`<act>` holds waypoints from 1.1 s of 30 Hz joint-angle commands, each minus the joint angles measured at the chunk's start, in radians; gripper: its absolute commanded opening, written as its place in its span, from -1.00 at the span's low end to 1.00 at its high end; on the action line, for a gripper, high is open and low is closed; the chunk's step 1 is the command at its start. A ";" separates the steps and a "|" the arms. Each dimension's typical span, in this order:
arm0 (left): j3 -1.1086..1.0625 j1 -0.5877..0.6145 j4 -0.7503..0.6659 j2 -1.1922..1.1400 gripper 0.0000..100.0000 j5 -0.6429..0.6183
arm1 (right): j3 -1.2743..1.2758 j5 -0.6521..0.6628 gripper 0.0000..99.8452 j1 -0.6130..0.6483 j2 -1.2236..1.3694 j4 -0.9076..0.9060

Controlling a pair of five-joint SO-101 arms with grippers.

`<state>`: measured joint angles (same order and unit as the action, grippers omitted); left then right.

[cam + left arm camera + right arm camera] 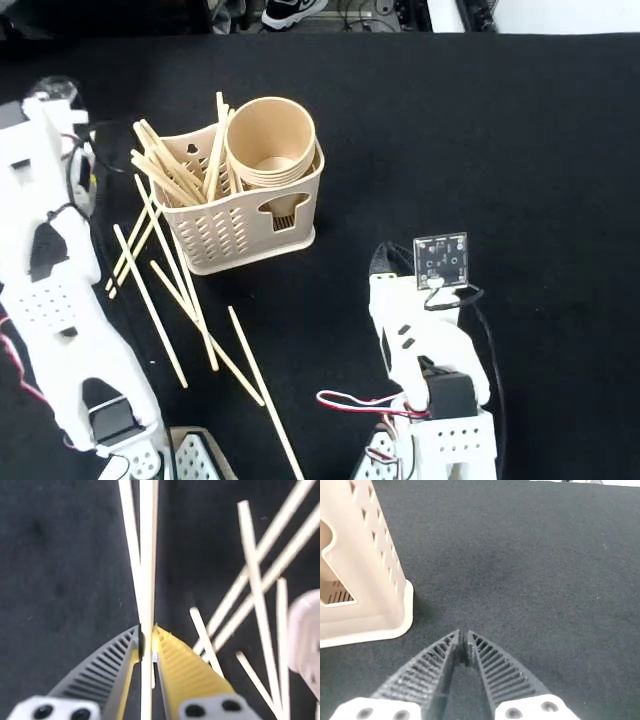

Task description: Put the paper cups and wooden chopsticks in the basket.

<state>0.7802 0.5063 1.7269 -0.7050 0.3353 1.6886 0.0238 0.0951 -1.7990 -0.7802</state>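
Note:
A beige slotted basket [240, 232] stands left of the table's middle. Stacked paper cups [272, 140] and several wooden chopsticks [175, 170] are inside it. More loose chopsticks [190, 310] lie fanned on the black cloth in front of and left of the basket. My left gripper [147, 630] is shut on a chopstick [148, 555] that runs straight out from its tips, with a second stick close alongside. The left arm [50, 260] stands along the table's left edge. My right gripper [464, 636] is shut with nothing in it, low over the cloth beside the basket's corner [395, 615].
The right arm [425, 340] sits at the front, right of the basket. Black cloth [520, 150] covers the table, with open room to the right and behind. A small grey slotted piece [195, 455] lies at the front edge.

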 commanded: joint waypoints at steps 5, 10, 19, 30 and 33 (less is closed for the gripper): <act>-0.137 -0.012 0.031 0.414 -0.94 0.009 | -0.004 0.011 -0.96 -0.012 -0.071 -0.002; -0.325 -0.024 -0.015 0.749 -0.94 0.005 | -0.004 0.011 -0.96 -0.012 -0.071 -0.002; -0.944 -0.028 -0.439 1.476 -0.94 0.002 | -0.004 0.011 -0.96 -0.012 -0.071 -0.003; -1.601 -0.186 -1.177 2.160 -0.94 -0.311 | -0.004 0.011 -0.96 -0.012 -0.071 -0.003; -1.707 -0.325 -1.367 2.200 -0.94 -0.315 | -0.004 0.011 -0.96 -0.012 -0.071 -0.003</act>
<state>-0.8017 0.3391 0.6206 1.4277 0.0545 1.6886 0.0238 0.0951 -1.7990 -0.7802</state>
